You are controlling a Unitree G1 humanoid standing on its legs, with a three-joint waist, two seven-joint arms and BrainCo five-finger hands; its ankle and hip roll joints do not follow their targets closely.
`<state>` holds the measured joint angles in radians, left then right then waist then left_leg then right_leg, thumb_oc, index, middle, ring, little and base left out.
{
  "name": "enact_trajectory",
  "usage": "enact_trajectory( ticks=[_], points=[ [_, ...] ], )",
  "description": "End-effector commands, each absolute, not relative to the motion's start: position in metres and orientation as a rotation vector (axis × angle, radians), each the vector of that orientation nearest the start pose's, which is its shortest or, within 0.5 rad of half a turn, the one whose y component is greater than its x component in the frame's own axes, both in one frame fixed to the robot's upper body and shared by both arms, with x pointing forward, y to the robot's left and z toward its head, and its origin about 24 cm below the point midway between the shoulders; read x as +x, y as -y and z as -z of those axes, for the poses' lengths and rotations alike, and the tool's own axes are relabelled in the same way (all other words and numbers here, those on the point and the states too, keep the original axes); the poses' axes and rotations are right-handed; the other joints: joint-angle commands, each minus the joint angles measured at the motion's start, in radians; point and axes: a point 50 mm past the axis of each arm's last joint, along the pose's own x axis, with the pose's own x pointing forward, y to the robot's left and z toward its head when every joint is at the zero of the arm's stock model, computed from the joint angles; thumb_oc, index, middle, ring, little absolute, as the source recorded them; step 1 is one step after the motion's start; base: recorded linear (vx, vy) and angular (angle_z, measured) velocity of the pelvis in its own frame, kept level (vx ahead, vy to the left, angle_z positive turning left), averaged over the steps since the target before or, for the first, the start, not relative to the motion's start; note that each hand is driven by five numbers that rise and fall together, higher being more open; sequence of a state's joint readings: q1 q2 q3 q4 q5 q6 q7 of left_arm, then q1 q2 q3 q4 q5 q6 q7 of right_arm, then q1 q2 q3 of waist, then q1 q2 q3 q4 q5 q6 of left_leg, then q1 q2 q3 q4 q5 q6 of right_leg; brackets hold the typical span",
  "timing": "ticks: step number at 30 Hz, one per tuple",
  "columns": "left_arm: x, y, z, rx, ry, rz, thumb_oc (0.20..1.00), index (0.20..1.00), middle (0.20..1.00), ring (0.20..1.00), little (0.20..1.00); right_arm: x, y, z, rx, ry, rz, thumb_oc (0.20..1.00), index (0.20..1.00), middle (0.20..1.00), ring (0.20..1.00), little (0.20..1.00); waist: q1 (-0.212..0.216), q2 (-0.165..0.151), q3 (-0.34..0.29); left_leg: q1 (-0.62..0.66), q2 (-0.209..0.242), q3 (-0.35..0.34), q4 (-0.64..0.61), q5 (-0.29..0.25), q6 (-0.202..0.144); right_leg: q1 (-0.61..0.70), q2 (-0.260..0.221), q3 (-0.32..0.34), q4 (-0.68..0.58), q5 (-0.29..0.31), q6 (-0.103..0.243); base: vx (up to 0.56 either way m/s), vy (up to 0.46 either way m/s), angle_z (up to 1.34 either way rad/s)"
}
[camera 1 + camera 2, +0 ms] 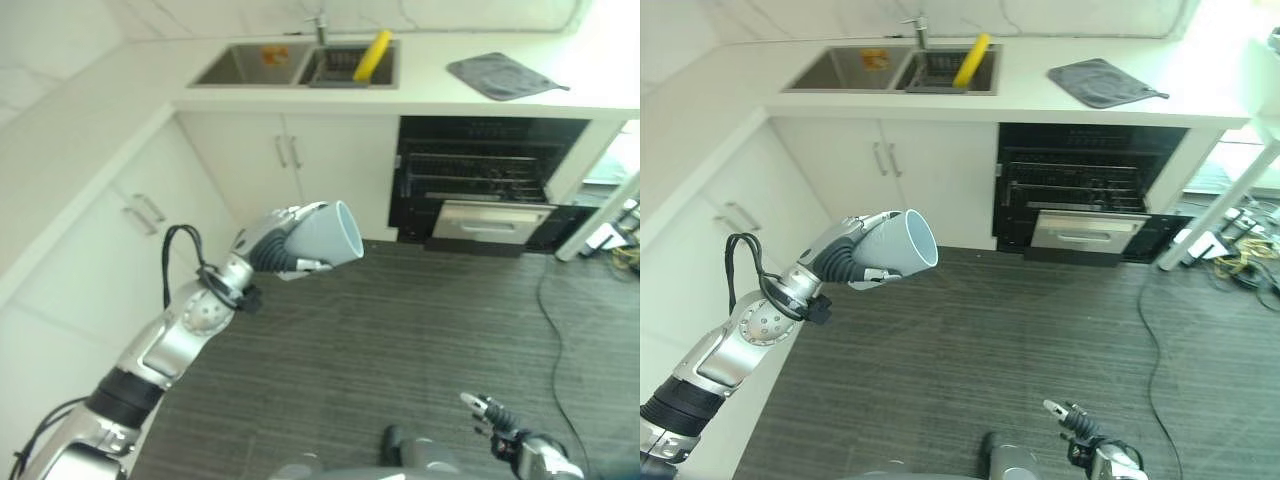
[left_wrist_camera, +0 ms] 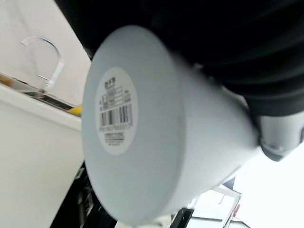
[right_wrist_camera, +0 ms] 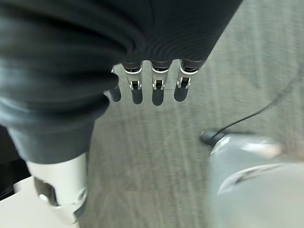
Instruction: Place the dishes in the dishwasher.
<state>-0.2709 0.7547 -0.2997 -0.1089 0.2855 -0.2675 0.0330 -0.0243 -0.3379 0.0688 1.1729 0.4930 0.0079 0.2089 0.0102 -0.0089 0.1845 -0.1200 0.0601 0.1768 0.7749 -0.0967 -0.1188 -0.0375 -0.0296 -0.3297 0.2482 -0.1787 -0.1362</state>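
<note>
Cup [image 1: 330, 236], pale grey and tapered, is held in the left hand [image 1: 275, 245], whose fingers are curled round its narrow base end so that the wide open mouth is turned toward the dishwasher [image 1: 482, 182]. The cup is carried in the air above the dark striped floor [image 1: 400, 330], well apart from the dishwasher and from the white cabinets [image 1: 290, 165]. In the left wrist view the flat bottom of the cup [image 2: 142, 137] is seen from very close, with a round barcode sticker [image 2: 115, 110] stuck on it and the hand's dark ribbed cover [image 2: 228, 33] wrapped over its side. The dishwasher is set under the white counter [image 1: 450, 95], its front opened and wire racks [image 1: 478, 175] shown inside, with a silver drawer-like panel [image 1: 490, 220] pulled out at the bottom. A grey cloth [image 1: 503, 76] is laid on the counter above it. In the sink [image 1: 300, 64] a yellow object [image 1: 372, 55] is leaned, just beside the tap [image 1: 318, 25]. The right hand [image 1: 492, 412] is seen low over the floor, and in the right wrist view its fingers [image 3: 156, 88] are shown straight, relaxed and holding nothing.
</note>
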Motion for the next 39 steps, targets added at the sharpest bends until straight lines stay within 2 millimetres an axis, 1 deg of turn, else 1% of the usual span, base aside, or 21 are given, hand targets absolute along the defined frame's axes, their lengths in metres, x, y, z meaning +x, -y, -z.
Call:
enact_trajectory(
  ticks=[1,3,5,8,13,15,16,18,20,21,22,24,26,28,32,33,34,35,36,38,39],
  points=[
    [0.276,-0.177,-0.187,0.971,0.718,0.301,0.2,0.2,0.2,0.2,0.2,0.129,0.282,0.132,0.203,-0.982,0.237,1.0,1.0,1.0,1.0,1.0,-0.001,0.027,0.013,0.02,-0.049,-0.028,-0.152,-0.06,0.097,0.1,-0.051,0.07,-0.158,0.083,0.166,0.27,0.037,-0.58],
    [0.276,-0.179,-0.184,0.973,0.711,0.294,0.2,0.2,0.2,0.2,0.2,0.132,0.281,0.132,0.197,-0.985,0.232,1.0,1.0,1.0,1.0,1.0,0.0,0.028,0.015,0.034,-0.058,-0.03,-0.315,-0.057,0.106,0.115,-0.045,0.104,-0.18,0.08,0.179,0.26,0.133,-0.61],
    [0.274,-0.182,-0.18,0.971,0.693,0.273,0.2,0.2,0.2,0.2,0.2,0.133,0.279,0.133,0.178,-1.008,0.215,1.0,1.0,1.0,1.0,1.0,0.021,0.05,0.024,0.035,-0.087,-0.136,-0.557,0.001,0.085,0.145,-0.02,0.178,-0.21,0.077,0.199,0.29,0.191,-0.76],
    [0.273,-0.183,-0.178,0.965,0.687,0.27,0.2,0.2,0.2,0.2,0.2,0.132,0.277,0.135,0.158,-1.029,0.204,1.0,1.0,1.0,1.0,1.0,0.043,0.058,0.033,-0.011,-0.104,-0.189,-0.607,0.063,0.063,0.173,-0.013,0.226,-0.233,0.075,0.205,0.18,0.147,-0.84],
    [0.269,-0.186,-0.172,0.957,0.667,0.295,0.2,0.2,0.2,0.2,0.2,0.131,0.27,0.137,0.149,-1.025,0.239,1.0,1.0,1.0,1.0,1.0,0.045,0.077,0.001,0.07,-0.1,-0.184,-0.701,0.059,0.094,0.15,-0.023,0.193,-0.187,0.047,0.218,0.12,0.204,-0.77],
    [0.267,-0.186,-0.17,0.966,0.664,0.3,0.2,0.2,0.2,0.2,0.2,0.133,0.267,0.137,0.117,-1.002,0.23,1.0,1.0,1.0,1.0,1.0,0.044,0.085,0.001,0.098,-0.09,-0.153,-0.701,0.048,0.109,0.119,-0.033,0.145,-0.071,0.01,0.222,0.1,0.179,-0.32],
    [0.266,-0.186,-0.169,0.985,0.66,0.289,0.2,0.2,0.2,0.2,0.2,0.137,0.265,0.135,0.065,-0.975,0.202,1.0,1.0,1.0,1.0,1.0,0.035,0.1,0.023,0.126,-0.079,-0.142,-0.694,0.027,0.145,0.023,-0.062,0.128,0.175,0.022,0.242,0.06,0.137,-0.36],
    [0.268,-0.186,-0.168,1.007,0.66,0.275,0.2,0.2,0.2,0.2,0.2,0.14,0.265,0.132,0.045,-0.948,0.189,1.0,1.0,1.0,1.0,1.0,0.023,0.097,0.046,0.135,-0.08,-0.142,-0.673,0.003,0.173,-0.048,-0.086,0.154,0.314,0.038,0.257,0.04,-0.021,-0.38],
    [0.271,-0.187,-0.169,1.004,0.664,0.268,0.2,0.2,0.2,0.2,0.2,0.147,0.264,0.129,0.024,-0.909,0.159,1.0,1.0,1.0,1.0,1.0,0.023,0.077,0.063,0.14,-0.069,-0.126,-0.631,-0.029,0.169,-0.04,-0.162,0.16,0.195,0.076,0.267,0.11,-0.329,-0.01],
    [0.271,-0.187,-0.17,1.008,0.666,0.267,0.2,0.2,0.2,0.2,0.2,0.148,0.263,0.128,0.021,-0.903,0.154,1.0,1.0,1.0,1.0,1.0,0.021,0.073,0.066,0.141,-0.067,-0.126,-0.623,-0.036,0.166,-0.032,-0.173,0.165,0.153,0.084,0.271,0.15,-0.502,0.04],
    [0.274,-0.185,-0.173,1.015,0.677,0.259,0.2,0.2,0.2,0.2,0.2,0.155,0.263,0.125,0.012,-0.887,0.141,1.0,1.0,1.0,1.0,1.0,0.01,0.056,0.074,0.14,-0.058,-0.14,-0.6,-0.062,0.153,-0.015,-0.215,0.214,0.01,0.12,0.292,0.16,-0.477,-0.13],
    [0.281,-0.184,-0.18,1.001,0.698,0.257,0.2,0.2,0.2,0.2,0.2,0.157,0.262,0.124,0.039,-0.878,0.142,1.0,1.0,1.0,1.0,1.0,-0.008,0.039,0.08,0.147,-0.015,-0.186,-0.566,-0.103,0.117,0.024,-0.3,0.327,-0.112,0.207,0.343,0.28,-0.725,0.16],
    [0.283,-0.188,-0.182,0.989,0.694,0.255,0.2,0.2,0.2,0.2,0.2,0.158,0.26,0.124,0.041,-0.879,0.123,1.0,1.0,1.0,1.0,1.0,-0.002,0.036,0.079,0.149,0.041,-0.194,-0.544,-0.109,0.089,0.035,-0.337,0.324,-0.107,0.213,0.363,0.25,-0.678,0.64],
    [0.282,-0.192,-0.179,0.991,0.68,0.248,0.2,0.2,0.2,0.2,0.2,0.162,0.256,0.123,0.008,-0.888,0.068,1.0,1.0,1.0,1.0,1.0,0.004,0.033,0.077,0.149,0.106,-0.202,-0.529,-0.103,0.059,0.031,-0.319,0.305,-0.067,0.154,0.379,0.19,-0.574,0.41],
    [0.276,-0.193,-0.172,0.975,0.655,0.226,0.2,0.2,0.2,0.2,0.2,0.168,0.252,0.121,-0.046,-0.897,0.015,1.0,1.0,1.0,1.0,1.0,0.022,0.028,0.068,0.147,0.188,-0.202,-0.535,-0.073,0.034,0.018,-0.289,0.246,-0.012,0.084,0.363,0.14,-0.536,0.06],
    [0.272,-0.189,-0.171,0.96,0.66,0.215,0.2,0.2,0.2,0.2,0.2,0.171,0.255,0.118,-0.071,-0.891,0.006,1.0,1.0,1.0,1.0,1.0,0.022,0.031,0.068,0.125,0.236,-0.185,-0.55,-0.018,0.021,0.009,-0.253,0.212,0.022,0.043,0.325,0.07,-0.465,0.19],
    [0.271,-0.189,-0.171,0.96,0.661,0.212,0.2,0.2,0.2,0.2,0.2,0.172,0.256,0.117,-0.074,-0.89,0.005,1.0,1.0,1.0,1.0,1.0,0.021,0.032,0.068,0.122,0.241,-0.183,-0.553,-0.011,0.019,0.009,-0.249,0.207,0.023,0.04,0.321,0.06,-0.505,0.24],
    [0.271,-0.185,-0.172,0.963,0.675,0.216,0.2,0.2,0.2,0.2,0.2,0.171,0.257,0.117,-0.076,-0.887,0.013,1.0,1.0,1.0,1.0,1.0,0.015,0.037,0.07,0.112,0.255,-0.154,-0.561,0.015,0.017,0.011,-0.237,0.187,0.028,0.029,0.306,-0.03,-0.326,0.17],
    [0.271,-0.175,-0.177,1.0,0.733,0.226,0.2,0.2,0.2,0.2,0.2,0.165,0.264,0.117,-0.086,-0.885,0.04,1.0,1.0,1.0,1.0,1.0,-0.016,0.057,0.074,0.097,0.29,-0.036,-0.594,0.078,0.006,0.018,-0.214,0.118,0.039,0.009,0.272,-0.06,-0.347,0.39],
    [0.274,-0.169,-0.18,1.006,0.761,0.23,0.2,0.2,0.2,0.2,0.2,0.162,0.267,0.117,-0.094,-0.885,0.051,1.0,1.0,1.0,1.0,1.0,-0.035,0.066,0.075,0.087,0.301,0.034,-0.591,0.102,0.0,0.025,-0.208,0.077,0.04,0.002,0.256,-0.06,-0.241,1.42],
    [0.278,-0.165,-0.186,1.0,0.776,0.234,0.2,0.2,0.2,0.2,0.2,0.159,0.269,0.118,-0.095,-0.895,0.06,1.0,1.0,1.0,1.0,1.0,-0.052,0.07,0.074,0.088,0.268,0.086,-0.585,0.086,0.004,0.039,-0.198,0.04,0.022,0.0,0.244,-0.03,-0.18,1.79]
  ],
)
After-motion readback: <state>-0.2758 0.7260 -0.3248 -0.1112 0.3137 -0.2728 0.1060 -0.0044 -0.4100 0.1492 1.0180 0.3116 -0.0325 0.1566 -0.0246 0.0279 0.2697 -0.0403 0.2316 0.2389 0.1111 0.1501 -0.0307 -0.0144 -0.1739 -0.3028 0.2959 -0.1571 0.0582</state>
